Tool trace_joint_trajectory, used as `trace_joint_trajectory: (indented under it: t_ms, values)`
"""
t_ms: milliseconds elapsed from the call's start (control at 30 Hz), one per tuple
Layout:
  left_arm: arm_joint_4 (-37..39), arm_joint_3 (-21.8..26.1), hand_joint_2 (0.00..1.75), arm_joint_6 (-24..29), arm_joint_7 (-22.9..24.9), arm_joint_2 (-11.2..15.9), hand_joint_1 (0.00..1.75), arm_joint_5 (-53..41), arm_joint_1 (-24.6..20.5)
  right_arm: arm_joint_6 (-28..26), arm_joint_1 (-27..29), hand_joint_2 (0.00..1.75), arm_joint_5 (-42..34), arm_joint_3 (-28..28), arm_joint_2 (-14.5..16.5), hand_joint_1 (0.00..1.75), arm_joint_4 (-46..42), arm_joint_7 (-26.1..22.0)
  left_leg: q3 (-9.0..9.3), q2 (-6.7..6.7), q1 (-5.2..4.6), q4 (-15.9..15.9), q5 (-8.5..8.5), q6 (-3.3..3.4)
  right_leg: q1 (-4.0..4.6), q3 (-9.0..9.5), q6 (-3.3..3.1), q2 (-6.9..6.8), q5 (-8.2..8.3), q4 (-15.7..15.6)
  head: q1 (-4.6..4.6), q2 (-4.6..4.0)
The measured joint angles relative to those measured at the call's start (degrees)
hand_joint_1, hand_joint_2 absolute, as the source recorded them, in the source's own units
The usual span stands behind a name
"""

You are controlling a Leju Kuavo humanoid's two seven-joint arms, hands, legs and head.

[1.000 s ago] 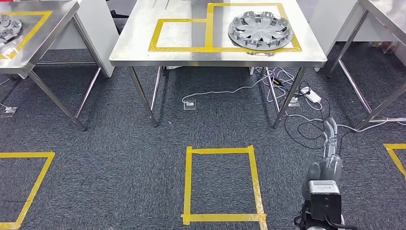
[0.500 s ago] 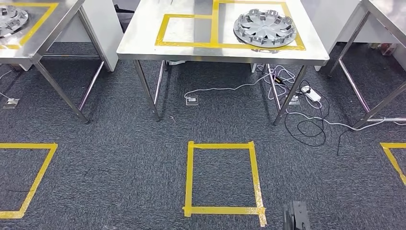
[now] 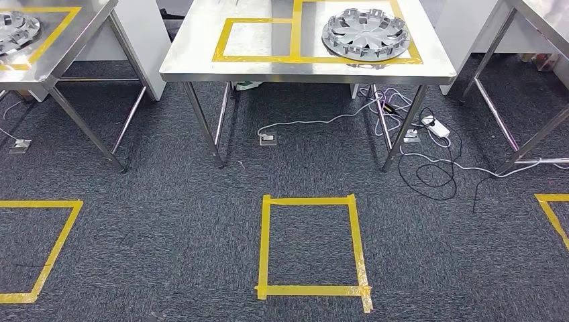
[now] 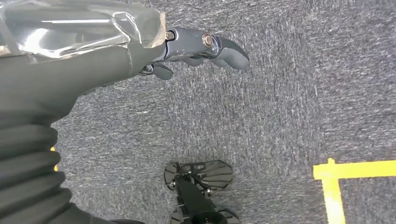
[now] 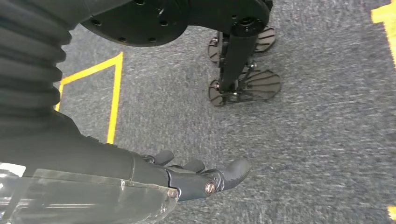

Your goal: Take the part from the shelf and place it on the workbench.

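A silver wheel cover (image 3: pixel 366 31) lies on the steel table (image 3: pixel 194 60) straight ahead, inside the right-hand yellow tape outline. A second wheel cover (image 3: pixel 15 30) lies on another steel table (image 3: pixel 74 40) at the far left. My left hand (image 4: pixel 201 46) hangs at my side over the grey carpet, fingers loosely extended and holding nothing. My right hand (image 5: pixel 201 179) hangs the same way on the other side, also holding nothing. Both hands are far from the tables.
A yellow tape square (image 3: pixel 263 241) marks the carpet right in front of me, with others at the left (image 3: pixel 54 248) and right (image 3: pixel 551 215) edges. Loose cables and a power strip (image 3: pixel 429 157) lie under and beside the middle table. A third table's legs (image 3: pixel 530 141) stand at the right.
My right arm, raised in the head view one second ago, has dropped out of that view. The camera has shifted a little, so the tables sit slightly higher in the picture.
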Motion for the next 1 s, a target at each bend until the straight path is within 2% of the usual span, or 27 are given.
trace_joint_trajectory:
  t_ms: [33,100,167,233,300,367,800,933,1000]
  values:
    - [0.1,0.0,1.75,0.1,0.2,0.1,0.0,-0.1,-0.1,0.3,-0.3,1.75,0.4,0.0,0.0,0.0,0.5,0.1,-0.03,0.0,0.1,0.0,0.09,-0.08,0.11,-0.04,-0.12,0.01,0.06,0.0,-0.01,0.0]
    - [0.2,0.0,0.87,0.5,0.7,0.2,0.0,-0.1,-0.4,0.1,-0.7,1.75,1.3,0.3,0.0,0.0,1.3,0.2,-0.11,0.0,0.26,-0.1,0.27,-0.35,0.31,-0.14,-0.36,0.0,0.17,0.0,0.01,0.0]
    - [0.3,-0.2,0.0,0.7,1.0,0.3,0.0,-0.4,-0.6,-1.3,-1.1,0.87,1.7,0.6,0.1,0.0,1.9,0.3,-0.22,0.0,0.35,-0.2,0.45,-0.77,0.45,-0.27,-0.57,-0.01,0.3,0.0,0.02,0.0]
    - [0.6,-0.3,0.0,-0.1,0.9,0.4,0.0,-0.7,-0.7,-1.7,-1.3,0.0,1.6,0.8,0.2,0.0,2.2,0.1,-0.35,0.01,0.45,-0.2,0.6,-1.44,0.53,-0.4,-0.76,-0.01,0.42,0.0,0.02,0.0]
    - [0.9,-0.3,0.0,-1.1,0.5,0.6,0.0,-0.9,-0.8,-0.5,-1.5,0.0,1.7,1.0,0.2,0.0,2.4,-0.4,-0.45,0.02,0.54,-0.3,0.7,-2.11,0.59,-0.51,-0.91,-0.01,0.53,0.1,0.03,0.0]
    - [1.1,-0.4,0.0,-1.7,0.4,0.8,0.0,-1.1,-0.8,0.4,-1.7,0.0,2.0,1.4,0.2,0.0,2.6,-0.7,-0.54,0.03,0.55,-0.3,0.8,-2.45,0.59,-0.6,-0.98,-0.01,0.61,0.1,0.04,0.0]
    - [1.7,-0.8,0.0,-2.5,0.3,1.6,0.0,-2.0,-1.6,1.0,-2.4,0.0,2.0,2.1,0.3,0.0,3.1,-1.1,-0.69,0.02,0.14,-0.2,0.99,-2.46,0.18,-0.66,-0.65,-0.01,0.89,0.1,0.04,0.0]
    - [1.8,-0.8,0.0,-2.5,0.4,1.7,0.0,-2.1,-1.7,1.0,-2.4,1.75,2.1,2.4,0.3,0.0,3.1,-1.1,-0.69,0.02,0.13,-0.2,0.99,-2.45,0.16,-0.66,-0.64,-0.01,0.89,0.1,0.04,0.0]
    - [1.9,-0.8,0.0,-2.3,0.6,1.7,0.0,-2.2,-1.7,1.0,-2.5,1.75,2.1,2.5,0.3,0.0,3.1,-1.1,-0.69,0.02,0.13,-0.2,0.99,-2.45,0.16,-0.67,-0.64,-0.01,0.89,0.1,0.04,0.0]
